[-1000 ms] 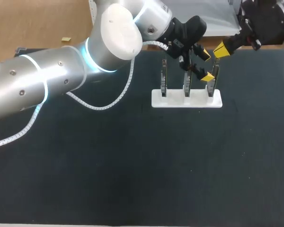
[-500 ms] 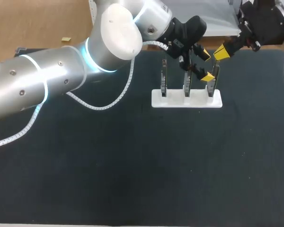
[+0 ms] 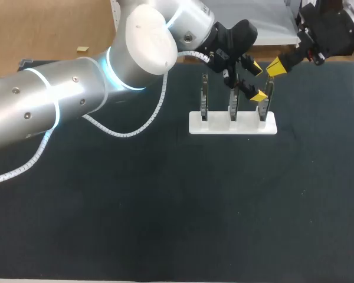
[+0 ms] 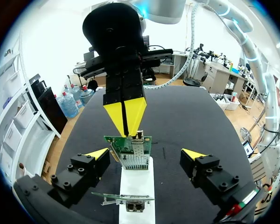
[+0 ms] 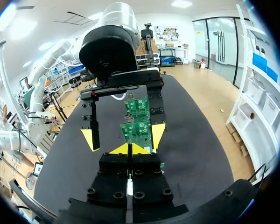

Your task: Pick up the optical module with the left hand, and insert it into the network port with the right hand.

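Note:
A white rack holds three upright green network cards; the middle one and the right one stand by my grippers. My left gripper is open, its yellow tips on either side of the right card, whose metal port cage faces it. My right gripper is shut, with nothing visible in it, and hangs just behind and above that same card. From the left wrist, its joined yellow tips show beyond the card. I cannot make out a loose optical module in any view.
The rack stands near the far edge of the dark mat. The left arm's body stretches across the mat's far left. The third card stands at the rack's left end.
The right arm has barely moved, its shut tips staying by the right card. The left arm and the rack are unchanged.

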Robot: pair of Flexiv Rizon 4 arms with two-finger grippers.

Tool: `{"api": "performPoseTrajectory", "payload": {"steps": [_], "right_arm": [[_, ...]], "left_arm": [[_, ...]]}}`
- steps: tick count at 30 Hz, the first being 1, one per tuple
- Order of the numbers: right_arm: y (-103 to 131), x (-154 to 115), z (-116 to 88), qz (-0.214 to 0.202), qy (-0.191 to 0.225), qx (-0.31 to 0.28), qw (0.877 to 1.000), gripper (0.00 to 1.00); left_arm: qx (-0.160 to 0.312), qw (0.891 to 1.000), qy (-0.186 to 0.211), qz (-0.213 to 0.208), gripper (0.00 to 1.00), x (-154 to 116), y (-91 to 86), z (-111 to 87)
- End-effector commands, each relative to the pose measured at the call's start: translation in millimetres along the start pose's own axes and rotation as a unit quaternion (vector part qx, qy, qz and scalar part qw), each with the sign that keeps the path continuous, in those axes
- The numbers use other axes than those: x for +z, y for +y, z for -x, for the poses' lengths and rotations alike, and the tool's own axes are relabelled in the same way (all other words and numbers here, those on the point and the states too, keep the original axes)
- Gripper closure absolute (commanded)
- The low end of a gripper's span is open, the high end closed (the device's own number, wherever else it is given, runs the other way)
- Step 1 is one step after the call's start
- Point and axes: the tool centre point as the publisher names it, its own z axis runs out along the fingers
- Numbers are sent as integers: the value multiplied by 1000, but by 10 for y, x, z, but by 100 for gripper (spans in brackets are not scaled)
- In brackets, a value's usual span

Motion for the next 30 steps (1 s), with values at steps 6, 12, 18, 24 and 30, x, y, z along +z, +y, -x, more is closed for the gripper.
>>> {"api": "performPoseTrajectory", "payload": {"steps": [6, 12, 18, 24, 30], "right_arm": [[40, -44, 60, -13, -18, -19, 1000, 100], [64, -143, 201, -24, -34, -38, 998, 100], [89, -211, 289, -32, -43, -50, 997, 100], [84, -269, 310, -50, -52, -47, 996, 100], [81, -282, 324, -53, -57, -43, 996, 0]], "left_arm": [[-1, 1000, 3, -2, 0, 3, 23, 13], [5, 1000, -4, 19, 0, -130, 87, 51], [12, 998, -11, 53, 0, -347, 150, 137], [23, 996, -16, 87, 0, -549, 201, 272], [25, 995, -15, 94, 0, -599, 214, 309]]}}
